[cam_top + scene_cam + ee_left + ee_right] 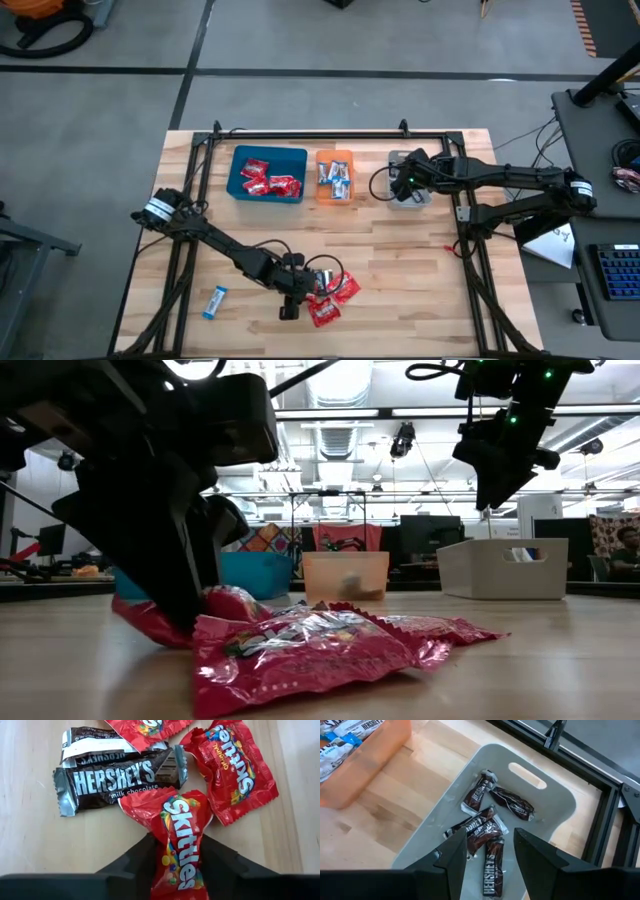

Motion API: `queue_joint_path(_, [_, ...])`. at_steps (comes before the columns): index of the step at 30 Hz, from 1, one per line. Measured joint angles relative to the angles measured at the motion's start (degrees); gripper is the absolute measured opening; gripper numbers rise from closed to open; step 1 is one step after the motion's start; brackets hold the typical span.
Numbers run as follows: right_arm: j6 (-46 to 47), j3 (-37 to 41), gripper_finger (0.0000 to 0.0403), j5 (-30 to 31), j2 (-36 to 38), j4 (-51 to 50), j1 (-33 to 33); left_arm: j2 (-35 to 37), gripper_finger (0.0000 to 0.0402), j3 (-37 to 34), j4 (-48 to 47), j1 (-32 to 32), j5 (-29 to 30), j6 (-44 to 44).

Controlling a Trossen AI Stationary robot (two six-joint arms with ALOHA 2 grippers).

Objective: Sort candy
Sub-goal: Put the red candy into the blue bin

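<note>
My left gripper (177, 840) is down at the table's near middle (290, 300), shut on a red Skittles packet (180, 845). That packet lies in a small pile with two more red packets (235, 770) and two dark Hershey's bars (115, 780). My right gripper (490, 835) hangs open and empty above the grey tray (555, 810), where several dark bars (485, 820) lie on the floor. The blue tray (268, 173) holds red packets. The orange tray (335, 175) holds blue-and-white sweets. My left gripper pinches the red Skittles packet between its two fingers, on the packet's two long edges at the end nearest the wrist (175, 870). The fingers (137, 862) point down and lie along the packet. Its middle is squeezed narrow, and its far end (170, 802) spreads out against a Hershey's bar.
One blue-and-white sweet (215, 300) lies alone near the table's near left. The three trays stand in a row at the far middle. A black metal frame (320, 135) runs along the far edge and both sides. Bare wood lies between the trays and the pile.
</note>
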State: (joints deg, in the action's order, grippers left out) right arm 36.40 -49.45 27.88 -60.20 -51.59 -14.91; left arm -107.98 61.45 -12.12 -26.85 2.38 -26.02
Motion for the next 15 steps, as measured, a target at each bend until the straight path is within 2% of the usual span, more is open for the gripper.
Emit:
queue_joint_path(7, [-0.40, 0.00, 0.0155, 0.09, 0.00, 0.02, 0.00, 0.97, 0.0078, 0.00, -1.23, 0.00, -0.20, 0.26])
queue_joint_path(15, [-0.44, 0.00, 0.0155, 0.13, 0.02, 0.05, 0.02, 5.74, 0.0074, 0.00, -8.70, 0.11, 1.21, 2.10])
